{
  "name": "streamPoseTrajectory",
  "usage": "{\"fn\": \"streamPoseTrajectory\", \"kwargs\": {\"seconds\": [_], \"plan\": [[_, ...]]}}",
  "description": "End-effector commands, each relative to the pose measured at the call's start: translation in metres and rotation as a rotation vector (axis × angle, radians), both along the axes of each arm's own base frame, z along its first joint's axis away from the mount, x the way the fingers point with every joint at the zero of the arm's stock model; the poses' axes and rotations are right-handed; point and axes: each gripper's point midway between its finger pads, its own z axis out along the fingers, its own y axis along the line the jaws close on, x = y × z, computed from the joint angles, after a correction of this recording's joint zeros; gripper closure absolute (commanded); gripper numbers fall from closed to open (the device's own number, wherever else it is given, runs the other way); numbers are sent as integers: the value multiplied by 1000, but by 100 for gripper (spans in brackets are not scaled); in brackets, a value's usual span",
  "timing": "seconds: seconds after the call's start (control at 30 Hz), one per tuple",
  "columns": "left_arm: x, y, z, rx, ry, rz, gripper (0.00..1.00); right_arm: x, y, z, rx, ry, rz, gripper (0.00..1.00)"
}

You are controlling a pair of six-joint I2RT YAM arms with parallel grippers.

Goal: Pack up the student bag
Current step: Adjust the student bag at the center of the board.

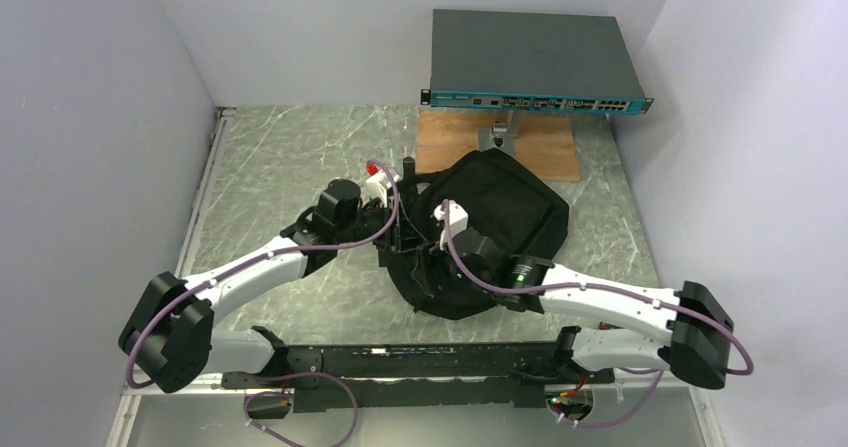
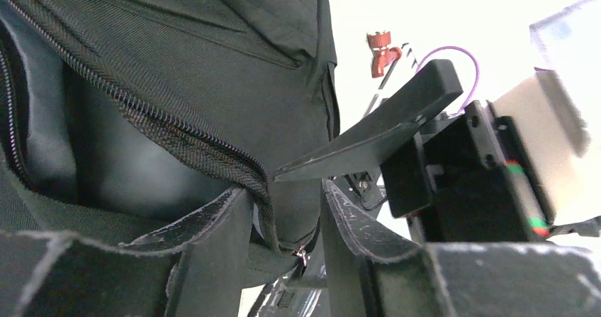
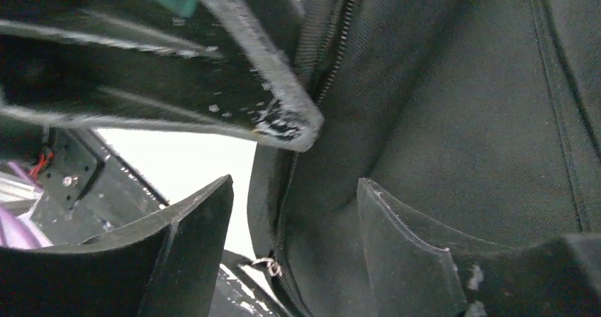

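Observation:
The student bag [image 1: 505,222], a soft black backpack, lies slumped in the middle of the table. Both grippers meet at its near left edge. My left gripper [image 1: 400,229] [image 2: 287,189] stands partly open, and the bag's zip edge [image 2: 212,150] runs down between its fingers along the left finger [image 2: 212,239]. A small metal zip ring [image 2: 303,255] hangs low in the gap. My right gripper [image 1: 440,252] [image 3: 294,182] is open wide around the same zipped edge [image 3: 312,154]; light shows between the fabric and its left finger [image 3: 184,239]. What is inside the bag is hidden.
A flat grey box with a teal front [image 1: 535,62] stands at the back over a wooden board [image 1: 500,145]. White walls close in on both sides. A black frame [image 1: 400,362] runs along the near edge between the arm bases.

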Motion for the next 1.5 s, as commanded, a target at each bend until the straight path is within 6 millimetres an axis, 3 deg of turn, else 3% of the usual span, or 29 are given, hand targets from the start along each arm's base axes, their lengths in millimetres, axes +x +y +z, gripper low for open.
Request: {"fn": "streamPoseTrajectory", "kwargs": {"seconds": [0.0, 0.07, 0.13, 0.17, 0.23, 0.3, 0.37, 0.47, 0.57, 0.7, 0.83, 0.97, 1.2, 1.33, 1.47], "plan": [[2, 3, 16, -23, -58, 24, 56, 28, 10, 8, 53, -56, -119, 40], [2, 6, 16, -15, -63, 42, 52, 40, 5, -1, 26, -57, -195, 56], [5, 15, 11, 28, -51, 101, 47, 48, -3, -6, 10, -50, -270, 81], [13, 26, 2, 79, -31, 179, 44, 49, -8, -6, 11, -48, -301, 90], [13, 55, -28, 226, 81, 329, 40, 48, -13, -3, 46, -48, -316, 97], [10, 76, -44, 296, 158, 444, 40, 44, -13, 2, 107, -27, -294, 98], [5, 84, -54, 298, 214, 499, 40, 41, -8, 6, 159, -13, -263, 98], [-1, 72, -61, 277, 323, 485, 37, 37, -2, 6, 163, -9, -219, 100], [-7, 71, -72, 441, 514, 524, 36, 36, 2, 7, 155, -15, -193, 100], [-2, 66, -73, 634, 526, 560, 32, 35, 4, 10, 160, -30, -171, 100], [5, 60, -79, 685, 571, 619, 24, 34, 2, 11, 163, -43, -161, 100], [11, 70, -90, 804, 617, 722, 23, 34, -5, 14, 164, -63, -171, 100], [15, 65, -92, 1038, 574, 752, 30, 33, -13, 17, 178, -91, -182, 100], [12, 57, -90, 1039, 557, 701, 41, 33, -11, 13, 167, -87, -174, 100], [11, 60, -76, 958, 471, 681, 47, 31, -11, 13, 172, -85, -165, 100]]}}
